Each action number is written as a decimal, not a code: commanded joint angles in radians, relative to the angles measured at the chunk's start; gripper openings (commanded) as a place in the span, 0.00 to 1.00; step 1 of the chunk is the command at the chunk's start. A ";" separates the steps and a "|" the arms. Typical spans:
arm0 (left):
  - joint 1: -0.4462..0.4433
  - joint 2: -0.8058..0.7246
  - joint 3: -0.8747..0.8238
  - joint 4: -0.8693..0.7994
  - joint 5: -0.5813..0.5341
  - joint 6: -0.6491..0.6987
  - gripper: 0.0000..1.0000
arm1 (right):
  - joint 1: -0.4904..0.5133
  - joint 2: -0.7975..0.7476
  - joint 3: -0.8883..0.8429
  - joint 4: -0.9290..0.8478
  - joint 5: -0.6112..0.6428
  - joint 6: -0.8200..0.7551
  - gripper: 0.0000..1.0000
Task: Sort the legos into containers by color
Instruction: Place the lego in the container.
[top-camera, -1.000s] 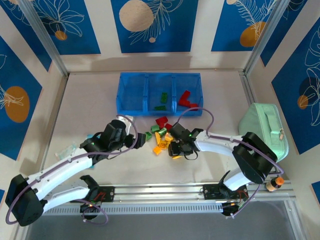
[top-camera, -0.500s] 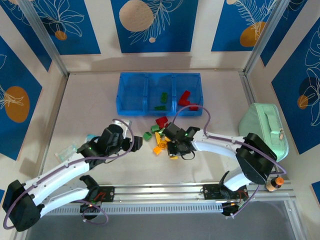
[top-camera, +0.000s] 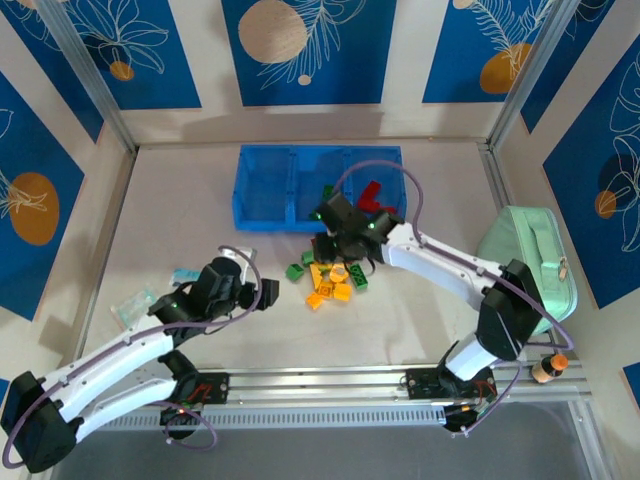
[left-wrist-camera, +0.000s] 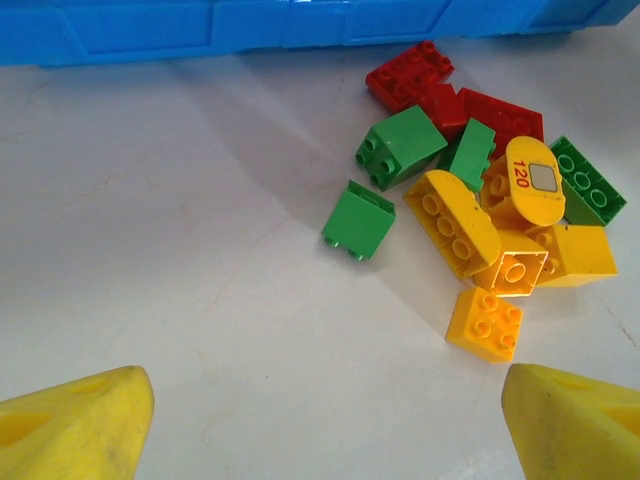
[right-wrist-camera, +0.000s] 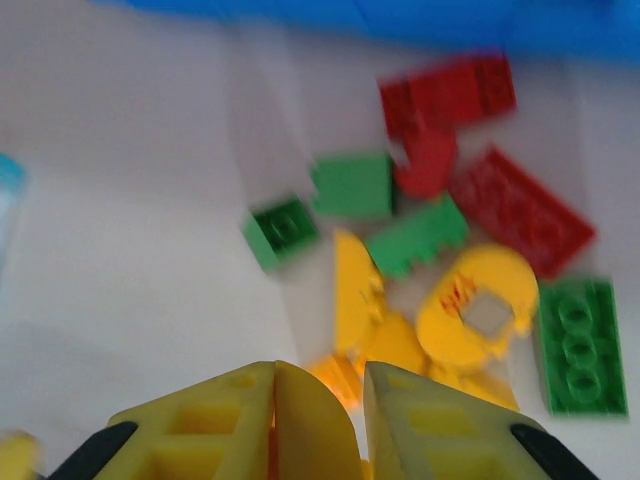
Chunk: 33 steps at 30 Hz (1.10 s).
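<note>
The legos (top-camera: 335, 282) lie in a loose heap on the table (top-camera: 180, 210), just in front of the containers (top-camera: 262, 190). In the left wrist view the red bricks sit nearest the tray's blue front wall (left-wrist-camera: 200, 25), with the yellow ones at the near edge. One green brick (left-wrist-camera: 358, 220) lies a little apart on the heap's left. A few green and red pieces are already in the middle and right bins.

The right gripper (top-camera: 333, 248) hangs over the heap's far side, near the tray's front edge, its fingers pinching a yellow brick (right-wrist-camera: 300, 410); that view is blurred. The left gripper (top-camera: 262, 292) waits left of the heap over bare tabletop, its fingers (left-wrist-camera: 80, 430) spread wide. A mint-green pouch (top-camera: 530, 260) lies well apart on the right.
</note>
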 joint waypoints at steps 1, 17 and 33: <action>-0.004 -0.031 -0.033 -0.033 -0.011 -0.030 0.89 | -0.025 0.088 0.159 -0.043 -0.025 -0.091 0.26; -0.009 -0.157 -0.166 -0.041 0.057 -0.135 0.87 | -0.079 0.712 1.088 -0.266 -0.116 -0.199 0.27; -0.020 -0.200 -0.154 -0.076 0.077 -0.164 0.86 | -0.122 0.976 1.347 -0.075 -0.231 -0.101 0.43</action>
